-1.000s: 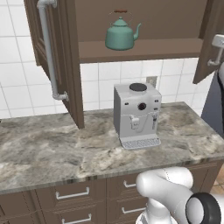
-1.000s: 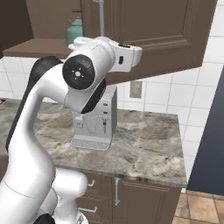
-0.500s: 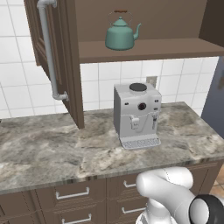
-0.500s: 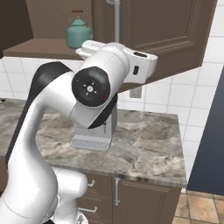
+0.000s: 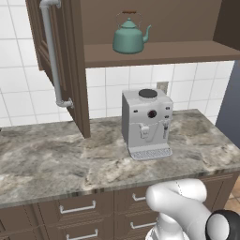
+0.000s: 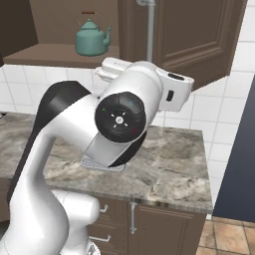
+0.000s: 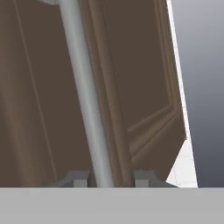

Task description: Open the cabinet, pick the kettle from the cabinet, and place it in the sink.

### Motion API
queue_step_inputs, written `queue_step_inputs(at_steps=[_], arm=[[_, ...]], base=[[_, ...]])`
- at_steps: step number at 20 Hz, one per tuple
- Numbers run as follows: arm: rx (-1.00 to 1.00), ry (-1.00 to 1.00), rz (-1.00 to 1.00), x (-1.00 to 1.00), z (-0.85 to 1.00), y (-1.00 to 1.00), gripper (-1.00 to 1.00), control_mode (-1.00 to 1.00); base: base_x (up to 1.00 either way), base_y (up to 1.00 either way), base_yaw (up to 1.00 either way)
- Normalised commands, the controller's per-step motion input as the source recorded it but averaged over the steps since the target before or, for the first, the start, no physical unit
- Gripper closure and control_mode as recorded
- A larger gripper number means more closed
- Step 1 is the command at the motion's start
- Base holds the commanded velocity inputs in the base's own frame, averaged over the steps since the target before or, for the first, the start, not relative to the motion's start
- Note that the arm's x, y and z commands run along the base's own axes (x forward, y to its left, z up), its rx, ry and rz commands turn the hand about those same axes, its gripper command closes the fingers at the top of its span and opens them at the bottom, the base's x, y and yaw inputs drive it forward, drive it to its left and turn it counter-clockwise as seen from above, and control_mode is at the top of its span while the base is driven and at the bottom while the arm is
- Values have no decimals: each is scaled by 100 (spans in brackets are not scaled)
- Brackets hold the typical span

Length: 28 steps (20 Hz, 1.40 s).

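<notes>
Between pincer (image 7: 107, 178) tips: cabinet (image 7: 144, 87) door's bar handle (image 7: 85, 96).

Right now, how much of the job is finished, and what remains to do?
Done: both doors of the cabinet stand open, so the shelf is exposed. In hand: the gripper has its fingertips on either side of the right door's silver handle; a firm clamp cannot be confirmed. Left: the kettle sits untouched on the shelf above the coffee machine, so picking it and placing it in the sink remain.
</notes>
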Motion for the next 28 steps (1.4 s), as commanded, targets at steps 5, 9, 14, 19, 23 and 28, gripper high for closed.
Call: queue_step_inputs(at_steps=[5, 9, 14, 19, 23, 28], arm=[[0, 6, -5, -29, -28, -13, -100, -100], [0, 14, -12, -38, -7, -3, -100, -100], [0, 21, -4, -32, 2, 24, -100, -100], [0, 16, -2, -25, 4, 44, -100, -100], [0, 16, -4, -15, 3, 52, -100, -100], [0, 8, -17, -4, 0, 58, -100, -100]], base=[[0, 0, 0], [0, 0, 0], [0, 0, 0], [0, 0, 0], [0, 0, 0], [0, 0, 0]])
